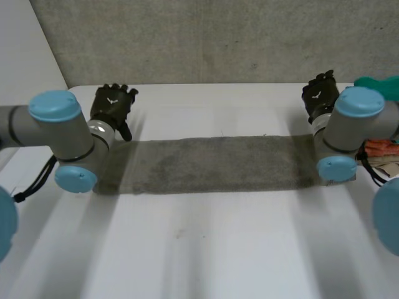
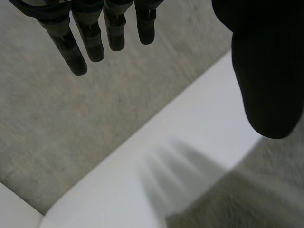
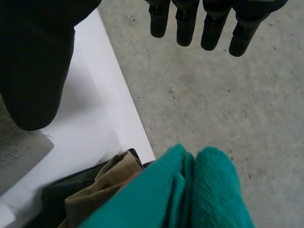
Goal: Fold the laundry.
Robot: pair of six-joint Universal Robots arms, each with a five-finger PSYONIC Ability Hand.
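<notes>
Left: my left hand (image 1: 112, 106) is raised off the table (image 1: 218, 249), near its far edge, just past the left end of the towel (image 1: 212, 165). Fingers (image 2: 95, 38) straight, thumb (image 2: 266, 71) apart from them, nothing held. My left arm (image 1: 68, 134) bends in over that end of the towel.

Right: my right hand (image 1: 320, 93) is raised the same way near the far right corner. Its fingers are straight and slack and hold nothing. My right arm (image 1: 349, 124) sits over the towel's right end.

Surface: white table. Grey speckled floor (image 1: 218, 37) lies beyond the far edge. Off the table's right side there is a teal cloth (image 3: 190, 199), with a tan cloth (image 3: 102, 183) just beside it.

Towel: 1 grey strip, lying flat. Its long axis runs left-right across the table, between my 2 hands. The short ends point toward the arms. Neither hand touches it.
</notes>
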